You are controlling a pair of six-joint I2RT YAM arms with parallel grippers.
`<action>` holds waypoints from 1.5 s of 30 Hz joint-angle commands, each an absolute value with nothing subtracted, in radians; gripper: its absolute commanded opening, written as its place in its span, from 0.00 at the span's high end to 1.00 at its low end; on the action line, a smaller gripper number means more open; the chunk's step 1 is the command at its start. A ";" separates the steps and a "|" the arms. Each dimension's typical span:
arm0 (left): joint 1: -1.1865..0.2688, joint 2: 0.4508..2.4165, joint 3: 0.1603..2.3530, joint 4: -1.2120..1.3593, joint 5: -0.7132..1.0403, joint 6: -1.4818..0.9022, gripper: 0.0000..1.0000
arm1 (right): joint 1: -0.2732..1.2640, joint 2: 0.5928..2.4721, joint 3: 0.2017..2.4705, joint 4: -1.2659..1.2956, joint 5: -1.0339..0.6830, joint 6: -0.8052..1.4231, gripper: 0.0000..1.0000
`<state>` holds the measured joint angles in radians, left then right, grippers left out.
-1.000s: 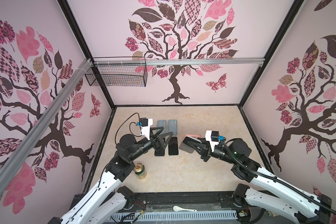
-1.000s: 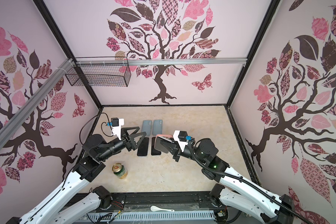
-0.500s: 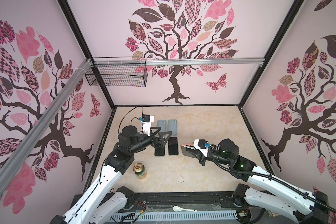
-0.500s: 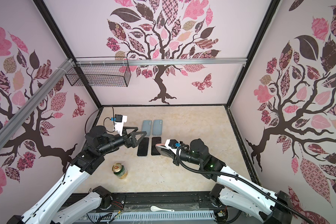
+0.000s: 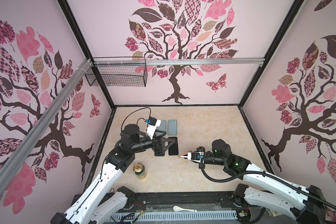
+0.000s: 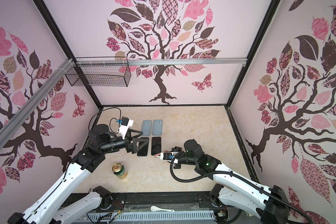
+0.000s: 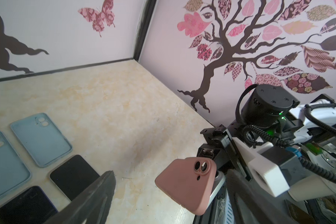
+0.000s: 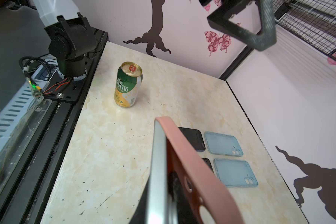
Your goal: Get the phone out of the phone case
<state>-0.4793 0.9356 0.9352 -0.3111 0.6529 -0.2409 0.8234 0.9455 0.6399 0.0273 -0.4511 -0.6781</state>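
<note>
Pink case [image 7: 184, 186] half off its phone [image 8: 159, 174]
Right hand [image 5: 190, 155] pinches the phone — left hand [image 5: 166, 138] gapes (above the counter [image 5: 202, 126]).

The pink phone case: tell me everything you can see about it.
The pink phone case looks matte and rubbery, salmon pink, with an oval camera cutout holding two lens holes and a small hole beside it. The right gripper holds it, shut, apparently clear of the table, turned on edge with its back toward the left arm. A silver-edged phone sits inside, but the case gapes away from it at the camera end.
</note>
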 commanded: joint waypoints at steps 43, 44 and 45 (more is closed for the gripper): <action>-0.833 1.149 1.060 -0.530 0.489 -0.002 0.51 | 0.823 0.984 0.685 0.032 -0.551 -0.670 1.00; -0.834 1.146 1.060 -0.534 0.482 0.003 0.52 | 0.823 0.982 0.685 0.032 -0.551 -0.669 1.00; -0.834 1.141 1.057 -0.536 0.467 0.007 0.53 | 0.822 0.980 0.684 0.030 -0.548 -0.671 1.00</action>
<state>-0.8314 1.1446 1.0309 -0.5121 0.4953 -0.0208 0.8234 0.9939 0.6403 0.0002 -0.5220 -0.6769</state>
